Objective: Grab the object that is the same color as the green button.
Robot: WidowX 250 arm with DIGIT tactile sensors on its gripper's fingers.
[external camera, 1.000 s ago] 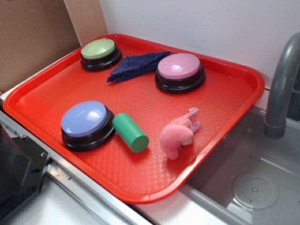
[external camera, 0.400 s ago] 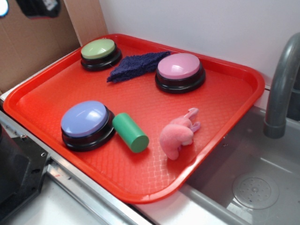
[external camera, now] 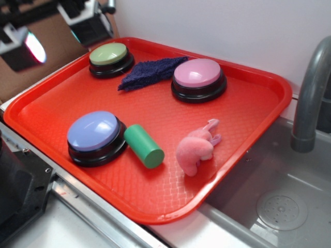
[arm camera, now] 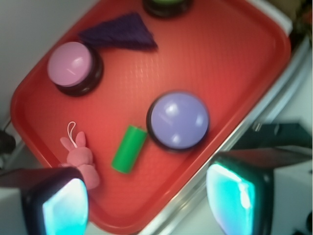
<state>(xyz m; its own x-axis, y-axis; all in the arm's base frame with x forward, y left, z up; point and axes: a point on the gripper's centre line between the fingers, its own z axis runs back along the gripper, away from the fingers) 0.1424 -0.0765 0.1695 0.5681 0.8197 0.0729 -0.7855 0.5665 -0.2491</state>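
The red tray carries three buttons: green, pink, lavender. A green cylinder, blue cloth and pink plush toy also lie on it.

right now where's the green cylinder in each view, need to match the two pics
Exterior: the green cylinder lies on its side in the near part of the red tray, just right of the lavender-blue button.
Wrist: green cylinder sits lower centre, just left of the lavender-blue button.
Shared landmark: the lavender-blue button right beside it.
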